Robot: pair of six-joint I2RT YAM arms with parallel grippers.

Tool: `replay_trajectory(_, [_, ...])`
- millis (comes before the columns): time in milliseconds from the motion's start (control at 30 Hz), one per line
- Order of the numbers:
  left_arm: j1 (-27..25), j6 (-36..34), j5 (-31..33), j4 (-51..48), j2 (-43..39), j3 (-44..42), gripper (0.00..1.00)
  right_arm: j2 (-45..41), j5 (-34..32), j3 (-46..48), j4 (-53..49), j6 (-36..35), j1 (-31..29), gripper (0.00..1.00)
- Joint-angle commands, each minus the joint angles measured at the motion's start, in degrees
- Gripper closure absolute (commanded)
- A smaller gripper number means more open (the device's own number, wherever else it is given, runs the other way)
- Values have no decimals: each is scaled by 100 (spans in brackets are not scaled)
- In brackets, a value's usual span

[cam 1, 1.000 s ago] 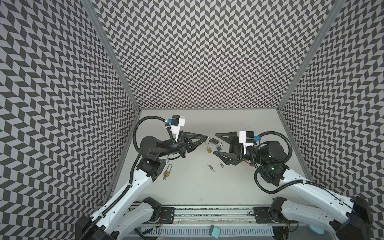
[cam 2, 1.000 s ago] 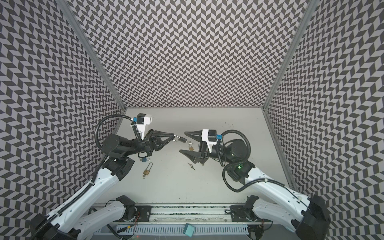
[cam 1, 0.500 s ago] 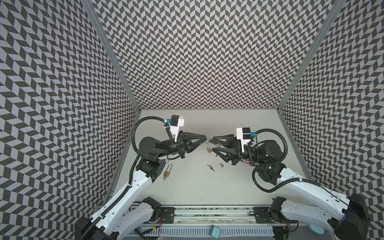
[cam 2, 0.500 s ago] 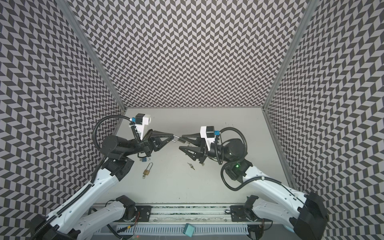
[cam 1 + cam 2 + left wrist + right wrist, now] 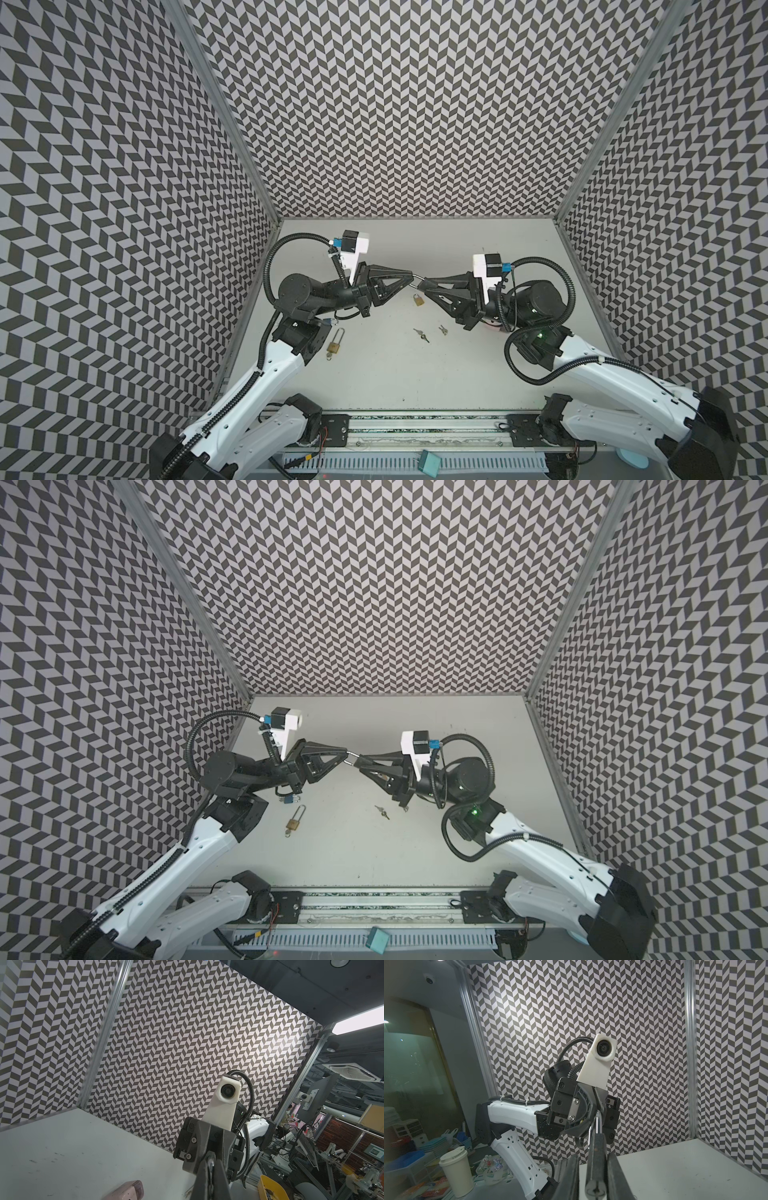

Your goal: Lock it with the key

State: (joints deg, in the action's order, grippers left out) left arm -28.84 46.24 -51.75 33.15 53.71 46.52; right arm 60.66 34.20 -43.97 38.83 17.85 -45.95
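Note:
A dark padlock (image 5: 596,1159) hangs in mid-air over the table's middle, its keyhole end facing the right wrist camera. My left gripper (image 5: 411,276) (image 5: 211,1169) is shut on its silver shackle (image 5: 596,1124) (image 5: 351,759). From the opposite side my right gripper (image 5: 424,284) (image 5: 592,1176) brackets the lock body. One of its fingers (image 5: 616,1176) lies against the body and a narrow gap shows at the other. Two small keys (image 5: 421,334) (image 5: 443,330) lie loose on the table below, apart from both grippers.
A small brass padlock (image 5: 418,299) lies under the meeting grippers. A long-shackled brass padlock (image 5: 334,347) and a blue padlock (image 5: 328,321) lie beside the left arm. Patterned walls close three sides, and a rail (image 5: 415,419) runs along the front.
My right gripper has moved left up to the left gripper, and its jaws have narrowed from wide open to close round the lock body. The left arm has stayed put.

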Motion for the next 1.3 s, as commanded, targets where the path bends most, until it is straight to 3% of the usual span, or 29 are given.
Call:
replay_trajectory(0, [23,-163,50,-124,-168,219,100,-151,18,-37,152,197,-10,88])
replay_trajectory(167, [43,-845,-187,-1012,-193,701,100,-236,423,-258,5,729,-11,100])
replay_trajectory(333, [45,-1205,-431,-1337,-238,947,100,-259,711,-381,130,1259,-10,100])
replay_trajectory(600, [-21,-1319,-451,-1298,-211,885,100,-84,588,-462,406,1726,-10,100])
replay_trajectory(867, [-58,-1058,-360,-938,-201,696,100,144,613,-537,225,1377,-28,100])
replay_trajectory(900, [-52,-1055,-334,-933,-220,683,100,134,541,-506,213,1292,-28,93])
replay_trajectory(1000, [-46,-1075,-260,-961,-235,677,100,82,422,-373,373,1192,-28,57])
replay_trajectory(1033, [-47,-1069,-253,-954,-234,670,100,66,435,-332,466,1158,-36,51])
replay_trajectory(1133, [-43,-988,-228,-865,-220,643,100,58,449,-289,514,1016,-45,45])
replay_trajectory(1267, [-51,-959,-203,-821,-196,648,100,142,428,-306,470,793,-80,48])
